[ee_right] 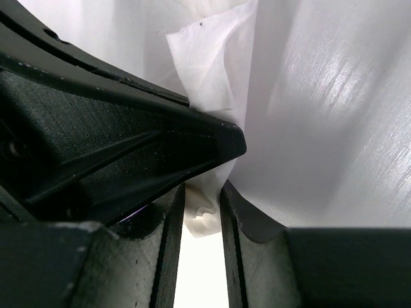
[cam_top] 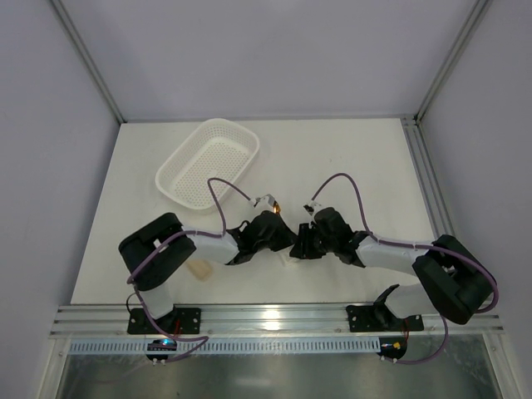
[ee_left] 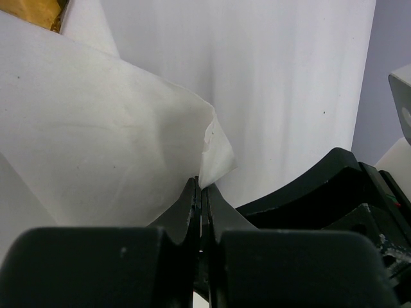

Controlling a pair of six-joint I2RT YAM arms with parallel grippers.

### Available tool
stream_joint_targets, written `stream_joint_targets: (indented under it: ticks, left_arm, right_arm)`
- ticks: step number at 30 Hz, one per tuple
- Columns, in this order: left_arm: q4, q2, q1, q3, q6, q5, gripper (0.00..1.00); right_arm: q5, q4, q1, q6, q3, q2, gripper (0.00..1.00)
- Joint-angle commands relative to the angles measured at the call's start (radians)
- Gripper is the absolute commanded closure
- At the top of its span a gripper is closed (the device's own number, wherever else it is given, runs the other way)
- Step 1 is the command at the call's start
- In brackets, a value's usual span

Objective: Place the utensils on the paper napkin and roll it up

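Though seemingly empty, white basket (cam_top: 208,162) set far left on the tabletop (cam_top: 357,166), well apart from the work. Nearer, left gripper (ee_left: 201,186) with jaws clenched on a corner of the paper napkin (ee_left: 96,128), right gripper (ee_right: 202,196) with jaws part open around a bunched fold, probably to draw the sheet into a roll. Past the paper's edge, a gold glint, likely one of the utensils (ee_left: 35,11).

Top view from high behind the arms (cam_top: 208,245), looking down on the whole desk (cam_top: 349,158), wrist views close over the left end effector (ee_left: 201,192) and right end effector (ee_right: 202,205), both sharing the napkin (ee_left: 215,157) fold.
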Motion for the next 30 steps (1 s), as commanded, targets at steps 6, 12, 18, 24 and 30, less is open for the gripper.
stream_joint_targets:
  ticks: [6,12,18,24,30]
  left_arm:
    - [0.115,0.032,-0.011,0.032,0.03,0.082,1.0]
    - [0.121,0.036,-0.011,0.033,0.028,0.091,1.0]
    - [0.119,0.032,-0.011,0.033,0.03,0.097,0.99]
    - [0.112,0.004,-0.011,0.047,0.034,0.1,0.86]
    - [-0.096,-0.099,-0.006,0.13,0.114,0.076,0.61]
  right_arm:
    - [0.062,0.033,0.013,-0.001,-0.006,-0.031,0.61]
    - [0.115,0.003,0.013,0.022,-0.019,-0.106,0.57]
    - [0.162,-0.013,0.013,0.046,-0.031,-0.108,0.78]
    - [0.17,-0.007,0.013,0.072,-0.072,-0.107,0.9]
    - [0.17,-0.006,0.013,0.095,-0.089,-0.1,0.93]
